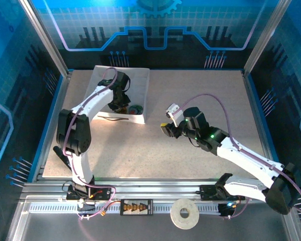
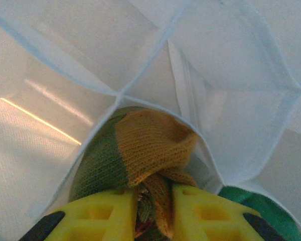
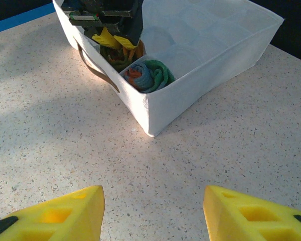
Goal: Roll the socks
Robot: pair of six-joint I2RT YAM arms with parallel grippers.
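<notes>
Basically clamping the olive-green sock (image 2: 140,150) in left jaws, low in a tray (image 3: 190,100) cell, probably to keep it rolled; grey-blue sock (image 3: 148,76) alongside; right jaws spread, empty.

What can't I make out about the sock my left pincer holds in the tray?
- Olive-green and orange knit sock: in the left wrist view its lower end is buried in the left pincer and cut by the bottom edge; roll tightness unreadable.
- Same sock, top view: under the left arm, too small.
- Grey-blue and green knit sock: left wrist view gives a green sliver, cut by the white gridded tray divider and corner.
</notes>
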